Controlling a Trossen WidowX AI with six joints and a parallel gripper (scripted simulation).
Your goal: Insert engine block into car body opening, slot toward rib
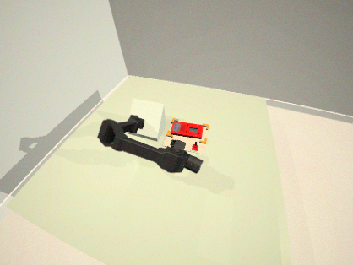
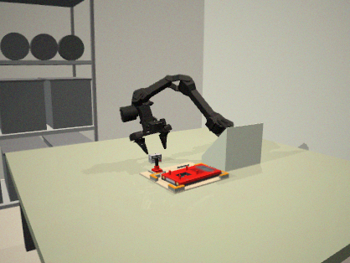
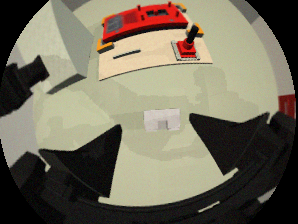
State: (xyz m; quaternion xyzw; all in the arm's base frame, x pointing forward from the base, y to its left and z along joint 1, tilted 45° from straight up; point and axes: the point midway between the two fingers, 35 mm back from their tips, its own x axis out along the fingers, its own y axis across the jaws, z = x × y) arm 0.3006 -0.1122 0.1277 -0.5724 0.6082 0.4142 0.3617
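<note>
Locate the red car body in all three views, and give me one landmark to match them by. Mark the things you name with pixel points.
Top: near the picture's middle, the red car body (image 1: 183, 130) (image 2: 198, 175) (image 3: 142, 27).
Exterior: just below the middle, slightly right.
Wrist: along the upper edge, around mid-width.
Shared landmark: the red piece with a black stem (image 1: 195, 148) (image 2: 156, 169) (image 3: 186, 49), beside the car body in every view.

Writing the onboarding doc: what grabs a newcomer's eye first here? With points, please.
The bright red car body (image 1: 182, 129) (image 2: 203, 172) (image 3: 131, 26), framed by orange corner pieces on a pale board. Then the black arm (image 1: 141, 148) (image 2: 200, 102) arching above the green table (image 2: 176, 222), its claw (image 2: 154, 152) (image 3: 156, 121) open above a small pale block (image 3: 152, 118).
</note>
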